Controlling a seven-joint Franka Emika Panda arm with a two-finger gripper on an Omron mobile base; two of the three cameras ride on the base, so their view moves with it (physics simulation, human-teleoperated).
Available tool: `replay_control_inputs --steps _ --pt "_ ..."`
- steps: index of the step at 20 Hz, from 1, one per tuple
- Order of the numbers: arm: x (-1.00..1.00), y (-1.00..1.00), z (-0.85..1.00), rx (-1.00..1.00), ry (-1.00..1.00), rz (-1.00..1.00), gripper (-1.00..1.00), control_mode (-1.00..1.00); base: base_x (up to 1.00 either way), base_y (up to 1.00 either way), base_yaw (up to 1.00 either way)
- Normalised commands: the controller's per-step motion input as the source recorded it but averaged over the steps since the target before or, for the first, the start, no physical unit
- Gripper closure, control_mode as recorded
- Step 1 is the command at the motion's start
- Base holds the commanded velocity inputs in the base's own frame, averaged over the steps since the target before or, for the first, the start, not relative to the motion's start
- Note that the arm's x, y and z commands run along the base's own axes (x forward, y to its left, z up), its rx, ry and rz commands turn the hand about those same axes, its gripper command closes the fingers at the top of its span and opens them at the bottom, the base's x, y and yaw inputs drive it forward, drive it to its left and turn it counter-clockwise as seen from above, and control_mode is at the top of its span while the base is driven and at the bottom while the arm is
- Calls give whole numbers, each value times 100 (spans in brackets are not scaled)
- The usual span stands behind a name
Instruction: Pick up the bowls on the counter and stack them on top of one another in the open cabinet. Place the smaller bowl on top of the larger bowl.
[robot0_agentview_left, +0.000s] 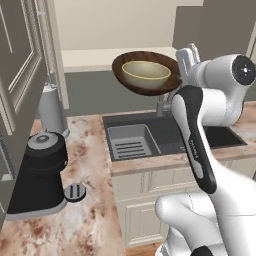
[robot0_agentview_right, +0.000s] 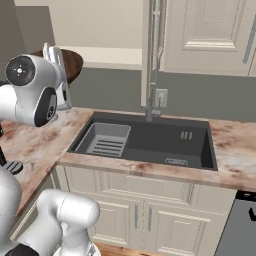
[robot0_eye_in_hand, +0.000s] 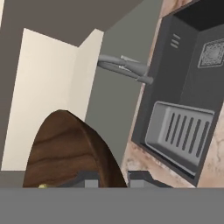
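The larger bowl (robot0_agentview_left: 130, 82), wide and dark brown, hangs in the air in front of the open cabinet (robot0_agentview_left: 95, 56), level with its cream shelf. Inside it sits the smaller bowl (robot0_agentview_left: 146, 73), pale olive-tan and upright. My gripper (robot0_agentview_left: 177, 67) is shut on the brown bowl's right rim. In the hand view the brown bowl (robot0_eye_in_hand: 65, 146) fills the lower left, and its rim runs between my fingertips (robot0_eye_in_hand: 89, 180). From the right base view only an edge of the brown bowl (robot0_agentview_right: 76, 62) shows behind my arm. The counter (robot0_agentview_left: 95, 165) lies below.
A dark sink (robot0_agentview_left: 165, 135) with a grey rack (robot0_agentview_left: 131, 142) and a faucet (robot0_agentview_right: 152, 60) lies under the bowls. A black appliance (robot0_agentview_left: 42, 170) and a grey canister (robot0_agentview_left: 51, 110) stand on the left counter. The cabinet's open door (robot0_agentview_left: 20, 75) juts out at left.
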Motion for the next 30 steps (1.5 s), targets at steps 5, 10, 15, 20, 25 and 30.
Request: replay_control_inputs --steps 5,10,15,20,25,30 --pt "11 0 26 3 -2 -3 100 -100 0 0 0" --pt "27 2 21 1 0 -6 100 -100 0 0 0" --pt "45 5 13 0 0 -7 100 -100 0 0 0" --pt "49 4 4 0 0 -4 100 -100 0 0 0" --pt "50 0 6 2 0 -3 100 -100 0 0 0" --pt "52 0 6 3 0 -2 100 -100 0 0 0"
